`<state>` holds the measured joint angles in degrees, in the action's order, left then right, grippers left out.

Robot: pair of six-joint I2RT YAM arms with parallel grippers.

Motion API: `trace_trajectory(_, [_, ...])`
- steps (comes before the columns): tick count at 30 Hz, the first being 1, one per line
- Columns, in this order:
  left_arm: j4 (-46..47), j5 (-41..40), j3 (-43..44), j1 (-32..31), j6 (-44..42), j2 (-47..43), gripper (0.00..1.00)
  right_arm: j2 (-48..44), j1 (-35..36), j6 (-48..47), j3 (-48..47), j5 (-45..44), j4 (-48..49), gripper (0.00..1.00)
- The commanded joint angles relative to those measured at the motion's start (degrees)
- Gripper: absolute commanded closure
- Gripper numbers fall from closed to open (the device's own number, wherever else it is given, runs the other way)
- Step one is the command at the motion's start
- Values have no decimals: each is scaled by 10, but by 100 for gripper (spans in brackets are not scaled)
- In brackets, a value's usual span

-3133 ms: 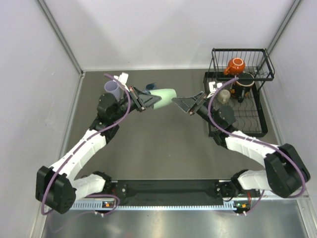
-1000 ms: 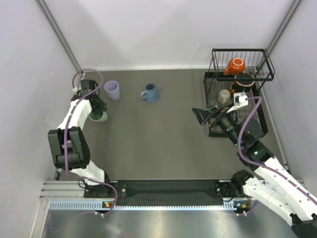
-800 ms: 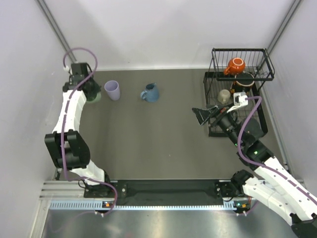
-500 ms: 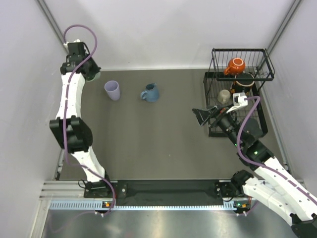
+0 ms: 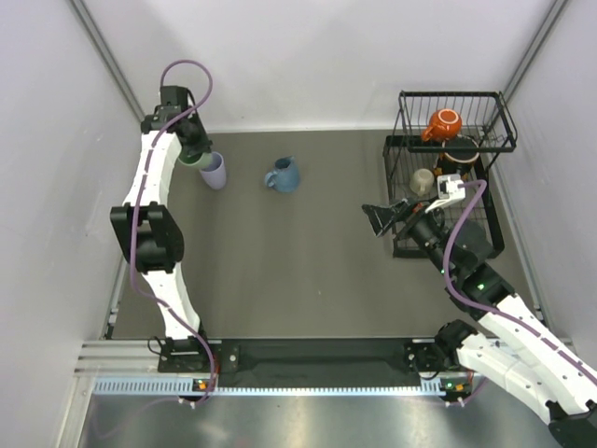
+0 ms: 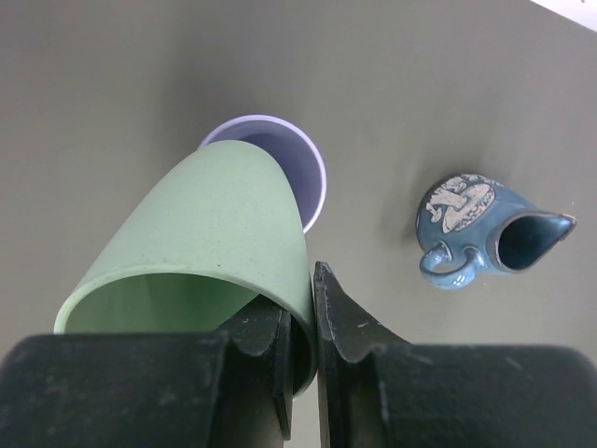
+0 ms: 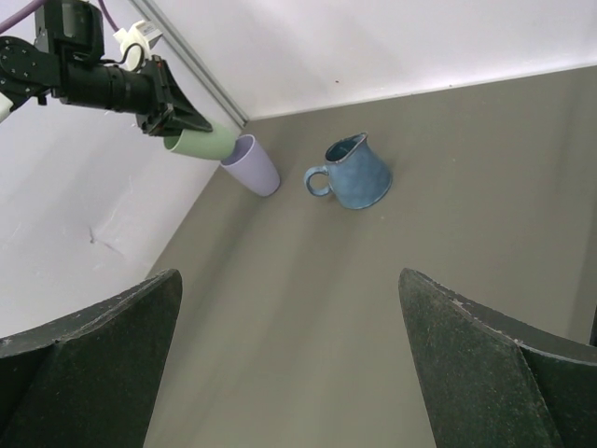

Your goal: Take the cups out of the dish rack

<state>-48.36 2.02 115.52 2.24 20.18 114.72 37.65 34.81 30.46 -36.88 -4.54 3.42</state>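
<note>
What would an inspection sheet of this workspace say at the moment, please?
Surface: dark grey table, no spills seen.
Job's things: pale green tumbler held tilted by the rim of the upright lavender tumbler; blue mug upright on the table; orange mug, beige mug and a partly hidden dark mug in the dish rack.
Clutter: nothing seen.
Grippers: left gripper pinches the green tumbler's wall at its rim; right gripper open, empty, beside the rack.
Cables: purple cables along both arms, no snag seen.
Surroundings: white walls.
</note>
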Motion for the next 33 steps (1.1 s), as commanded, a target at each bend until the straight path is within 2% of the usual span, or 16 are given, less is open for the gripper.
trace_trajectory(1, [18, -4, 23, -10, -20, -12, 100, -2, 9, -10, -26, -8, 13, 0])
trace_trajectory(11, [12, 4, 30, -14, -23, 21, 77, -9, 9, -21, -26, -22, 4, 0])
trace_trajectory(16, [14, 9, 37, -15, -24, 19, 58, -13, 9, -22, -27, -25, 3, 0])
trace_trajectory(21, [19, 10, 42, -16, -25, 1, 55, -6, 9, -27, -35, -23, 1, 0])
trace_trajectory(24, [26, 22, 43, -21, -19, -23, 52, 3, 9, -39, -54, -35, -9, 0])
trace_trajectory(26, [27, 29, 43, -21, -16, -44, 43, 19, 8, -55, -73, -48, -25, 0])
trace_trajectory(28, [30, 39, 36, -46, -8, -70, 39, 32, 7, -74, -108, -74, -64, 0])
trace_trajectory(29, [34, 45, 17, -50, -5, -82, 37, 44, 6, -79, -116, -85, -75, 0])
trace_trajectory(31, [51, 65, -13, -71, -1, -119, 25, 58, -3, -90, -144, -101, -106, 0])
trace_trajectory(33, [77, 81, -70, -94, 11, -162, 25, 82, -36, -92, -178, -97, -143, 0])
